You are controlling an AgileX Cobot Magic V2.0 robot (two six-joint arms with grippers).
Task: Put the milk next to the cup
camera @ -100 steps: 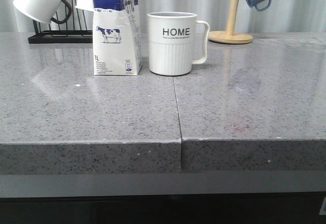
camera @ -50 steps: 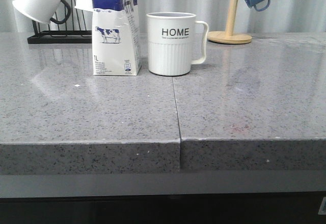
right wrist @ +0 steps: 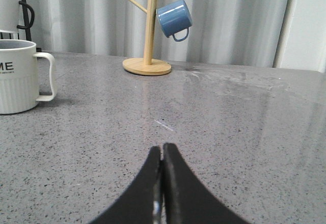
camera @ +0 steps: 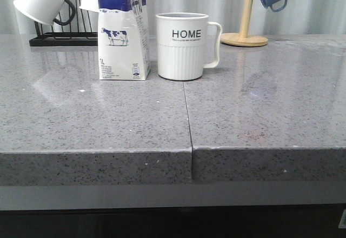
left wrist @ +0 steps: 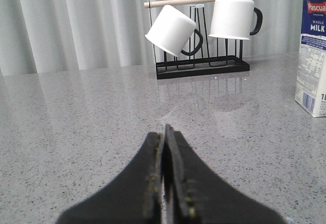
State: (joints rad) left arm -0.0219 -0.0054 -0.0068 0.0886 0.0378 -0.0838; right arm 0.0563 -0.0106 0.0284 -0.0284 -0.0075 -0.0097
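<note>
on the bench (camera: 108, 119), the milk (camera: 122, 30) is stood upright just beside the cup (camera: 183, 46), at its nine o'clock; both jaws are pressed closed, empty, left arm nearer.

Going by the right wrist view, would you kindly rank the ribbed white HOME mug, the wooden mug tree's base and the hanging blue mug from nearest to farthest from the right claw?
1. Ribbed white HOME mug: nearest the right claw, standing on the counter off to one side.
2. Round wooden mug-tree base: farther back on the counter.
3. Blue mug: hanging above that base; its depth is close to the base's, so this ranking is loose.
</note>
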